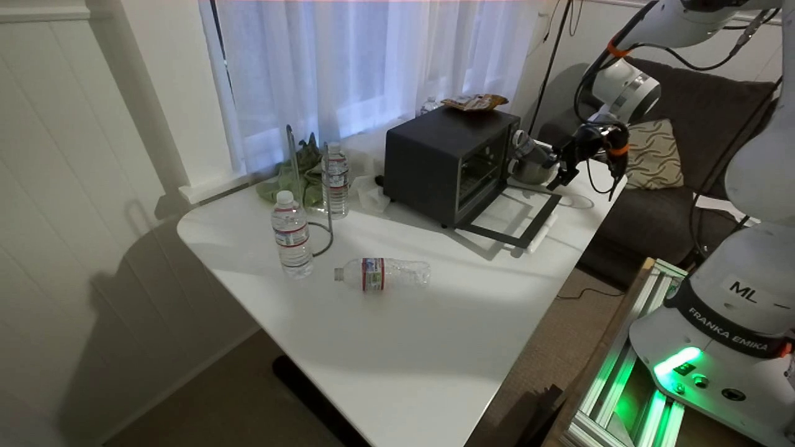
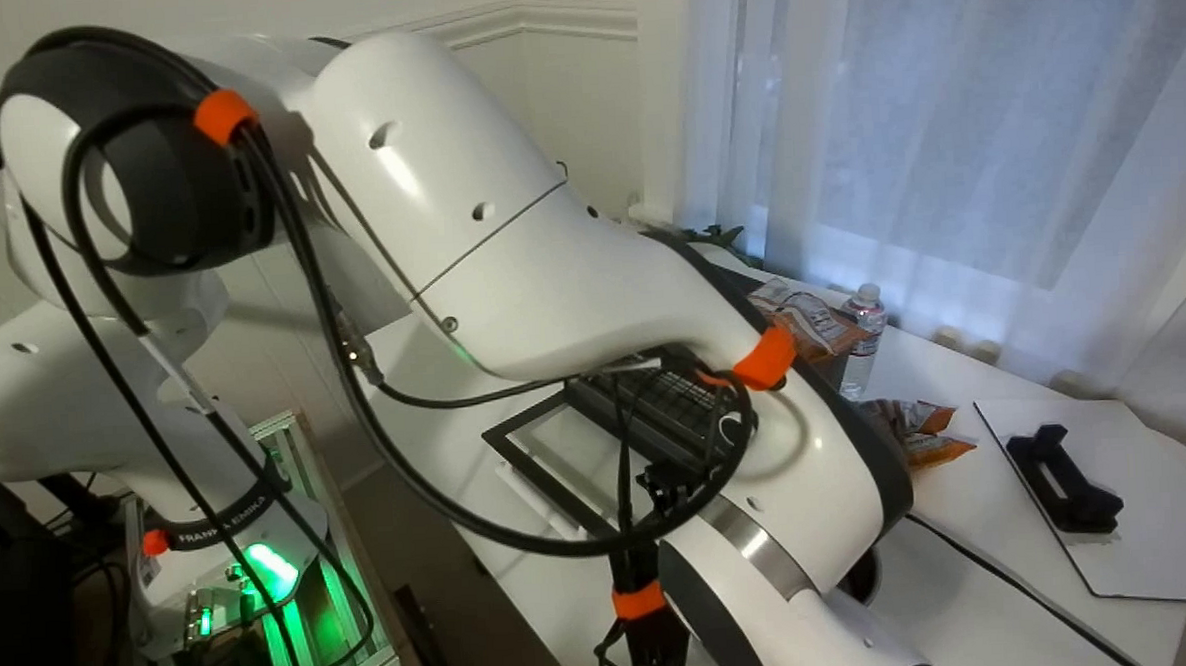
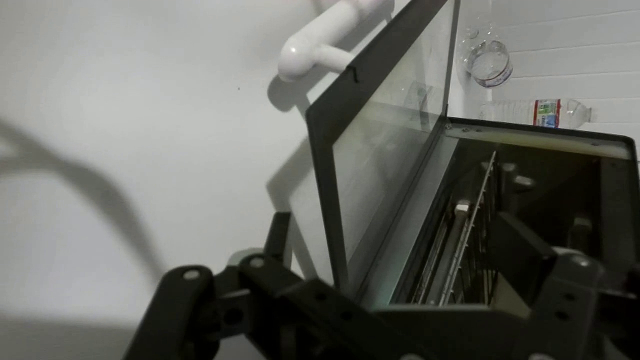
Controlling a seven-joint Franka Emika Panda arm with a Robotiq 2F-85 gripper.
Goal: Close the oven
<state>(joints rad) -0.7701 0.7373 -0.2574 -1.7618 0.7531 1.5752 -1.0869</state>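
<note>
A boxy dark grey countertop toaster oven [image 1: 419,164] stands on a white tabletop [image 1: 428,347], right of centre in the upper half of the frame in an exterior view. Its black-framed glass door [image 1: 541,218] is open, lowered outward over the tabletop. In the wrist view a white cylindrical handle [image 3: 322,32] shows on the door's outer side at the top, and a metal wire rack [image 3: 471,220] sits inside the oven, right of centre. The black two-fingered gripper [image 3: 395,222] is released, its fingers [image 3: 278,235] spread well apart along the bottom of that view; in an exterior view it hangs near the door's far corner, at upper right, and whether it touches the door I cannot tell.

On the oven's top lies a crumpled orange-and-brown packet [image 1: 475,102]; a rounded grey metal vessel [image 1: 531,172], partly hidden, sits just beside the oven to the right. Left of centre, a white-capped clear plastic bottle [image 1: 292,239] stands upright, with a second clear plastic bottle [image 1: 336,180] upright behind it, near a crumpled green bundle [image 1: 309,174]. A third clear plastic bottle [image 1: 397,274] lies on its side just below the middle of the frame, neck toward the left.

A white jointed robot arm [image 2: 550,275] with orange bands crosses the middle of the frame in an exterior view, covering much of the oven. Pale sheer curtains [image 1: 372,68] hang at the top
</note>
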